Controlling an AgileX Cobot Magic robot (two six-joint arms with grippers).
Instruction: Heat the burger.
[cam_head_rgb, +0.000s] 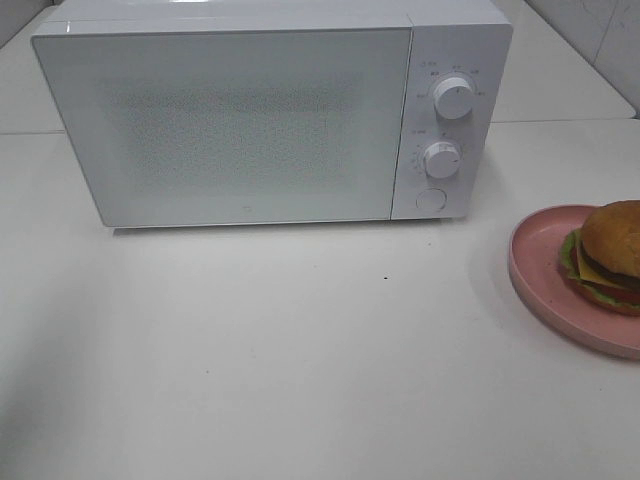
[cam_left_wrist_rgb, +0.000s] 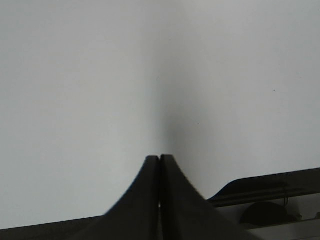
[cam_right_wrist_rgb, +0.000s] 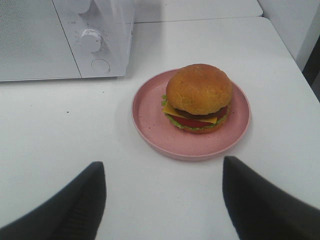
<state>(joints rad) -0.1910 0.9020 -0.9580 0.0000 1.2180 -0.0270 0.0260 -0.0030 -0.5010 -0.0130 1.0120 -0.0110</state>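
White table (cam_head_rgb: 300, 350), white microwave (cam_head_rgb: 250, 110), tiled wall (cam_head_rgb: 590, 30)

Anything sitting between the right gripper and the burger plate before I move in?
No. In the right wrist view only bare white table lies between the open right gripper and the round pink plate holding the golden-bun burger.

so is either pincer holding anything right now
Nothing is held. The left pincer is shut on nothing; the right pincer is open, short of the burger.
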